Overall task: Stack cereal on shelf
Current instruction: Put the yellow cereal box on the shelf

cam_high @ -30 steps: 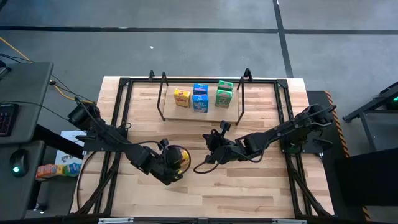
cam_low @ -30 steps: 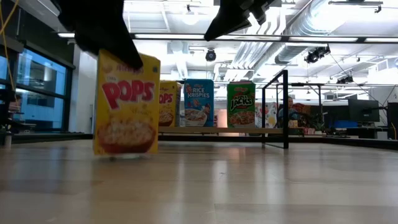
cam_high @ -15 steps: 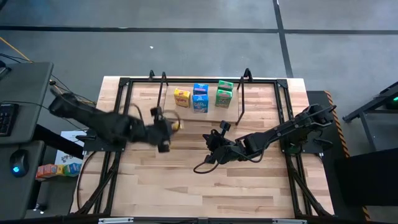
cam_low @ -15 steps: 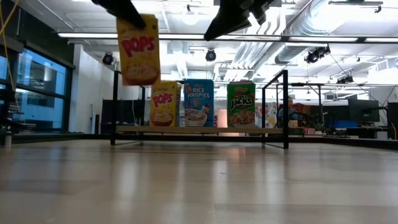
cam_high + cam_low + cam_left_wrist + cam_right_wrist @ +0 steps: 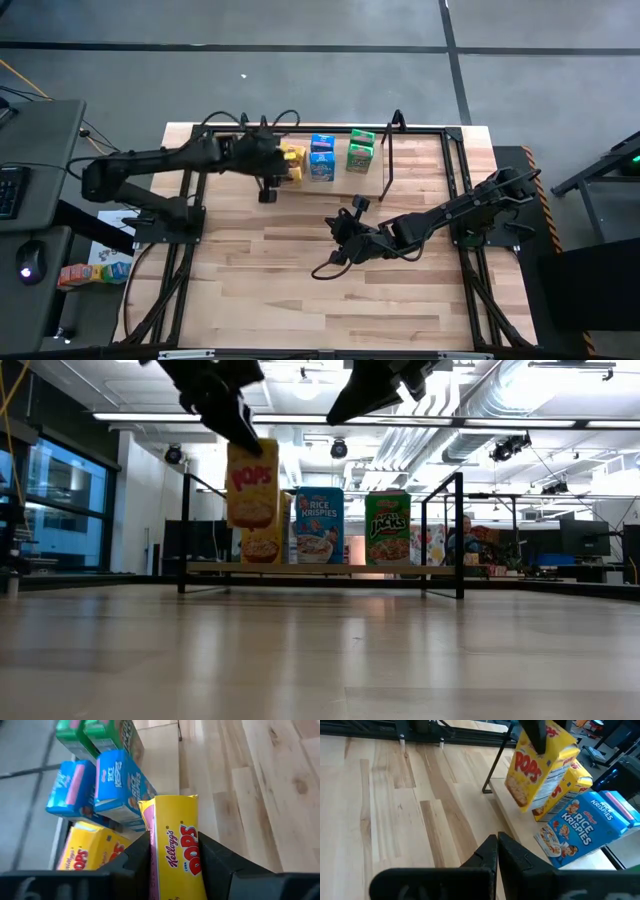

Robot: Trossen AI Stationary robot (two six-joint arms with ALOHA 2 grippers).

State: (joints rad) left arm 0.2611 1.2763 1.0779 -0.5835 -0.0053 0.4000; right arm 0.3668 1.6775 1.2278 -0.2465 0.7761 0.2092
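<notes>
The left pincer clamps a yellow Corn Pops box, which has travelled from mid-table to hang above the shelf, in front of the yellow Pops box standing there beside the Rice Krispies box and green box. The right pincer, closed and empty, waits over the wooden table. An office shows behind.

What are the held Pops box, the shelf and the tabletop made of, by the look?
Pops box, held in the left gripper: likely thin printed cardboard, with sharp folded edges and a slight sheen.
Shelf: pale wood-look board among thin black rod uprights, probably painted metal.
Tabletop: light wood planks with visible grain and seams; it looks smooth, perhaps sealed.
</notes>
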